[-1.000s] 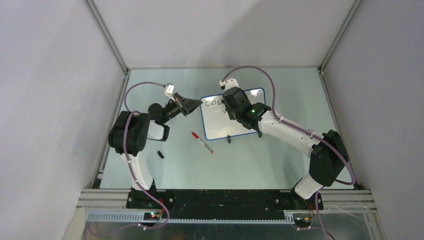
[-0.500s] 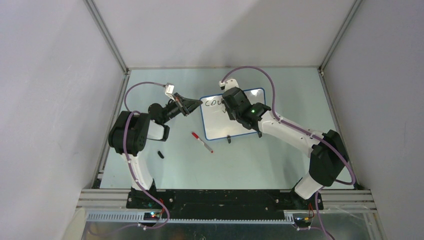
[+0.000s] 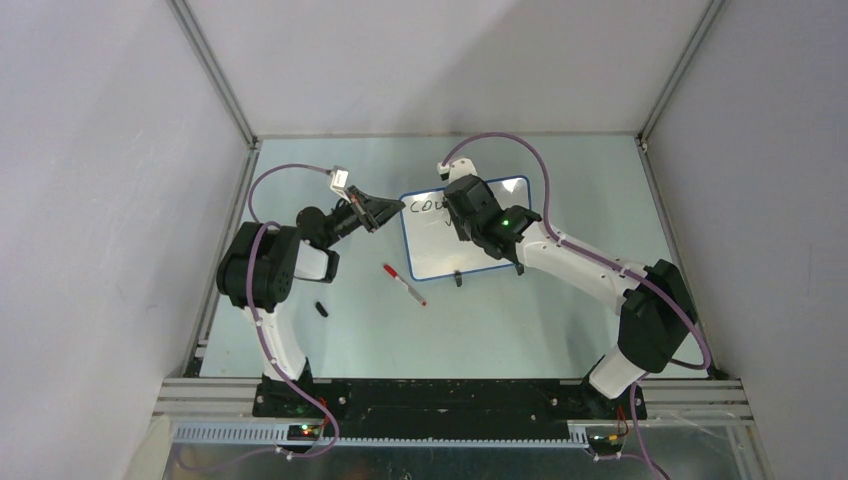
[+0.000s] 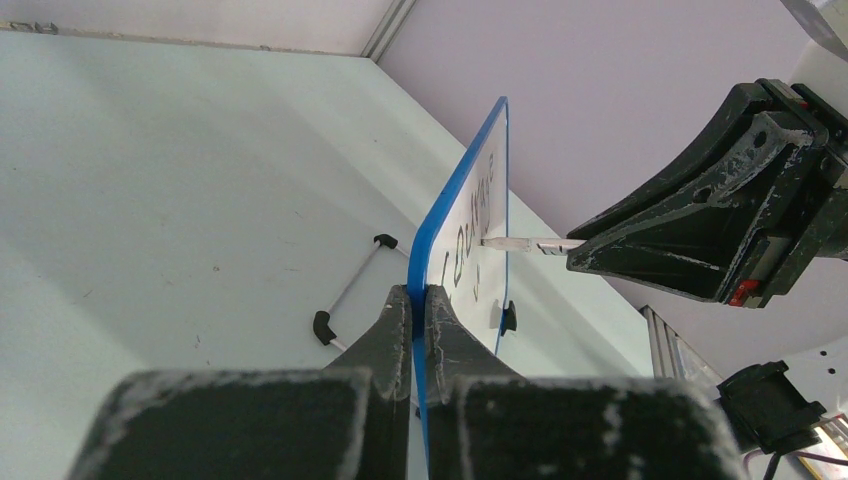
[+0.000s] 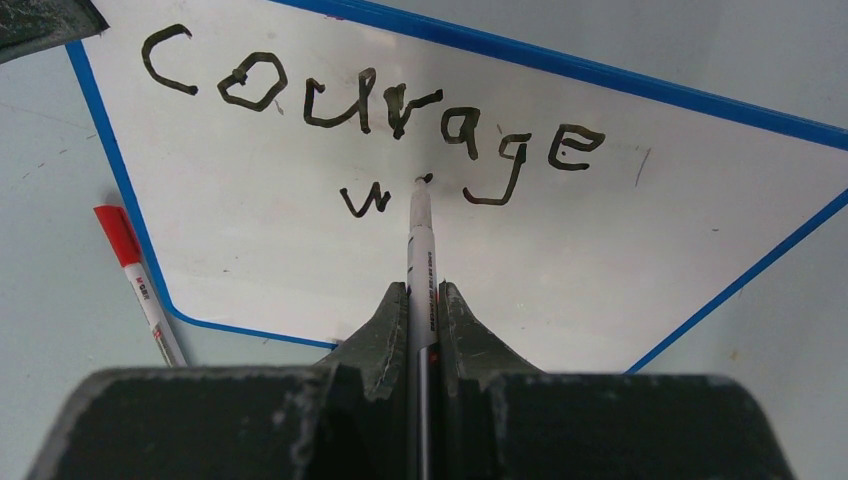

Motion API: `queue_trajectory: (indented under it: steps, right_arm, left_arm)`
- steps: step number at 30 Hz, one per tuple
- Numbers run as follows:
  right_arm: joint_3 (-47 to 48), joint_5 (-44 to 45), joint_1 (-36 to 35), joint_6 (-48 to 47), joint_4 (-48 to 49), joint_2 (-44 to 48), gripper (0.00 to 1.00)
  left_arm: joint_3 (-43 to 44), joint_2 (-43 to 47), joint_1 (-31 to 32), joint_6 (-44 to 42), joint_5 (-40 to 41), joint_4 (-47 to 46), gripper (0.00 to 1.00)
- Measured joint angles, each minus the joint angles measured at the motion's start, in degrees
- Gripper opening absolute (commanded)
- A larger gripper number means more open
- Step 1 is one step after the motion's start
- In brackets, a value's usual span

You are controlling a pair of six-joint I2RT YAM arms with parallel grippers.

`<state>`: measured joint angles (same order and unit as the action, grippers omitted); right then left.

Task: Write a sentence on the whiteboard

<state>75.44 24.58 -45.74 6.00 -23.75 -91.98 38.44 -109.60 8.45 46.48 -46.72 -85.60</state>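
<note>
Pale table [image 3: 560, 320], whiteboard [image 3: 435, 255] unmoved, right hand [image 5: 421, 296] still pinching marker [image 5: 418, 240]

The left arm [image 3: 262, 272] is folded at the elbow and reaches across to the right, the left hand [image 4: 418, 296] pinched tight on the whiteboard [image 4: 490, 160] edge, while the right arm [image 3: 585, 265] stretches in long from the other side, the right hand [image 5: 421, 292] clamped around a marker [image 5: 419, 235].

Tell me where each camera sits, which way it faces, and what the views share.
Top external: above and behind the bases, looking down; both arms show.
Left wrist: looks along the left gripper, shut on the whiteboard edge.
Right wrist: looks along the right gripper, shut on the marker, at the sentence.
Shared: the whiteboard, in all three.
</note>
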Motion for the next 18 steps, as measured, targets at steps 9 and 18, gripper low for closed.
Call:
queue_trajectory:
  steps: [9, 18]
  right_arm:
    - [-0.3, 0.1, -0.7, -0.4, 0.2, 0.2, 0.00]
    - [-2.9, 0.5, -2.6, -1.2, 0.4, 2.1, 0.00]
  left_arm:
    - [-0.1, 0.0, 0.0, 0.0, 0.0, 0.0, 0.00]
    - [-0.1, 0.0, 0.0, 0.0, 0.0, 0.0, 0.00]
